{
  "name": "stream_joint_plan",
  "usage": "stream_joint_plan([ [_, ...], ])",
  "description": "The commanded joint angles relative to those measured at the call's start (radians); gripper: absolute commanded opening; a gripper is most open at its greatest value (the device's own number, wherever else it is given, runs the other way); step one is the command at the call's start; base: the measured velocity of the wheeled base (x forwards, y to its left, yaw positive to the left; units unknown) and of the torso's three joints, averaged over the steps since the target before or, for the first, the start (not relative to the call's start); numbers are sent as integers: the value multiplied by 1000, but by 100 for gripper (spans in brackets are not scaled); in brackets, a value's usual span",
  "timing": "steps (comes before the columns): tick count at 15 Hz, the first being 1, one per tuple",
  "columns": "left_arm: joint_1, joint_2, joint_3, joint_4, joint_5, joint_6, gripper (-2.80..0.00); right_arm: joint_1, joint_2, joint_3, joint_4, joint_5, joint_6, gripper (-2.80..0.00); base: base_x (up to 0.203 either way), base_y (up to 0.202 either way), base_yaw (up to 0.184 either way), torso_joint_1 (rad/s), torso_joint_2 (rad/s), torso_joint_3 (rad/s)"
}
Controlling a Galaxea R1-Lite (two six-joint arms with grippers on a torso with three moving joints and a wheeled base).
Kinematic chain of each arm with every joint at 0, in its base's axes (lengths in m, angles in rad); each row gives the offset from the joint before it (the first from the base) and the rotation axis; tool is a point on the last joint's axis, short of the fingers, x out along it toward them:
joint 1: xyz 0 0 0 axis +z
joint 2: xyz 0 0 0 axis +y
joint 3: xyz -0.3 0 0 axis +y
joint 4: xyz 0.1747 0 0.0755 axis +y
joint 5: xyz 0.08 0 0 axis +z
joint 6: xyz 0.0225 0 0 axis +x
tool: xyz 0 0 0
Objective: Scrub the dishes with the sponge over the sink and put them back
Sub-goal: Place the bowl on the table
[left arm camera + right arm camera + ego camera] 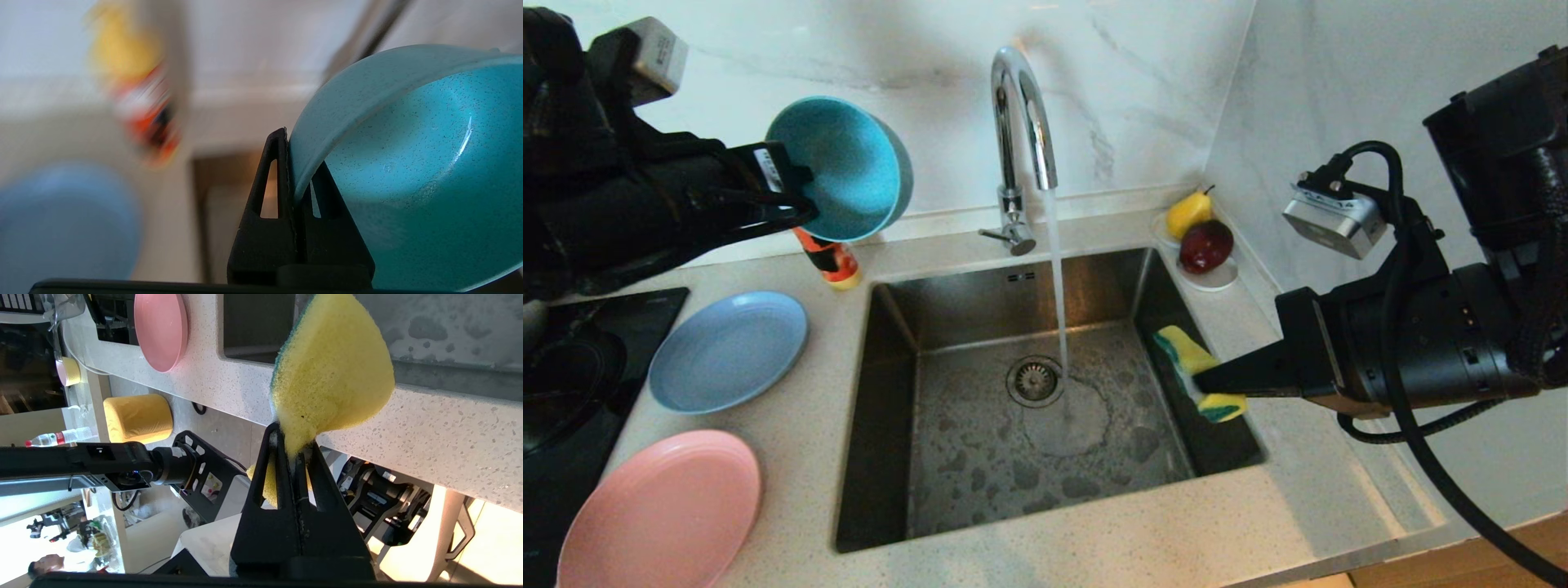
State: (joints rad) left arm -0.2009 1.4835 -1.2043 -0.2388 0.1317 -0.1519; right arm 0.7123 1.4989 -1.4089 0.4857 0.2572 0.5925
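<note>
The pink plate (658, 510) and blue plate (727, 349) lie on the tabletop's (1094, 547) left edge, apparently not yet scrubbed. The right hand (1217, 382) pinches the sponge (1196, 371) over the sink's (1045, 425) right wall. Farthest, the left hand (796, 208) pinches the teal bowl's (837, 167) rim, tilted, above the back-left corner; setting it down looks next.

bright even light, glare on tap (1021, 122); left wrist background blurred, teal bowl (408, 163) sharp
</note>
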Motion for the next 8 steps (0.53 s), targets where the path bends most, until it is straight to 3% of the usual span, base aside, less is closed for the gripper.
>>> stream_joint_plan([
  [1,129,-65,-110,383,5,-46,-280,-6,4,-2,0,2,1,-280,0,0,0,0,0,0],
  [3,250,-60,-155,445,17,-133,-280,-10,8,1,1,2,1,-280,0,0,0,0,0,0],
  [8,475,-5,-180,517,16,-262,-280,-48,33,22,-3,9,-9,-280,0,0,0,0,0,0],
])
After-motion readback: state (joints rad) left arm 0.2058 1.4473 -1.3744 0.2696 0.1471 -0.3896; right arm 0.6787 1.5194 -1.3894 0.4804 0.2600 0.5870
